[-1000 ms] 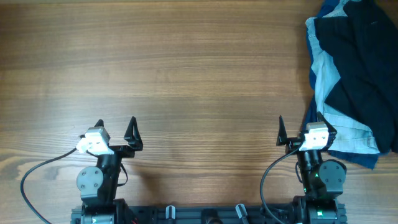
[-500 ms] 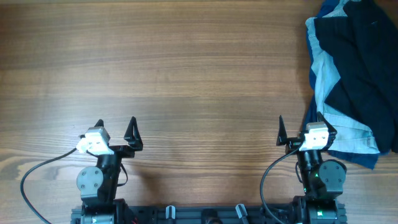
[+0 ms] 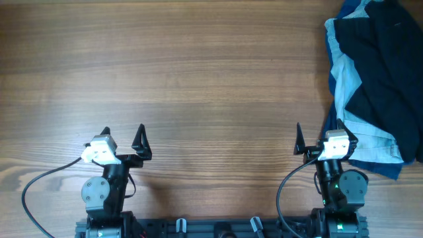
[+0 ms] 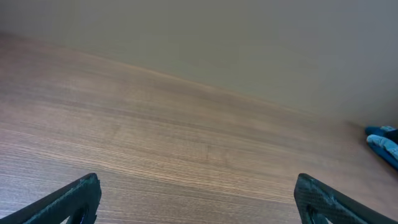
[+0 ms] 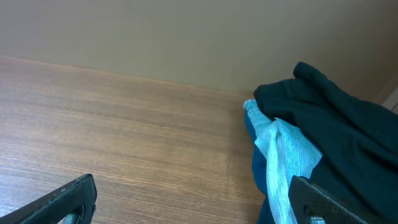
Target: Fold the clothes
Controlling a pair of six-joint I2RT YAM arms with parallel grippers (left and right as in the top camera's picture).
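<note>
The clothes lie bunched at the table's far right as a black cloth [image 3: 383,66] on top of a pile; I see no legs or waistband. The black cloth also shows in the right wrist view [image 5: 339,127]. My right gripper [image 3: 318,132] is open and empty just left of the pile's near end, and in its own view [image 5: 193,199] its right finger stands in front of the pile. My left gripper [image 3: 123,135] is open and empty at the near left, far from the pile, over bare wood [image 4: 199,199].
Light-blue denim [image 3: 344,86] lies under the black cloth along its left side, and shows in the right wrist view [image 5: 286,155]. A dark navy cloth [image 3: 386,168] sticks out at the pile's near end. The wooden table [image 3: 198,79] runs left of the pile.
</note>
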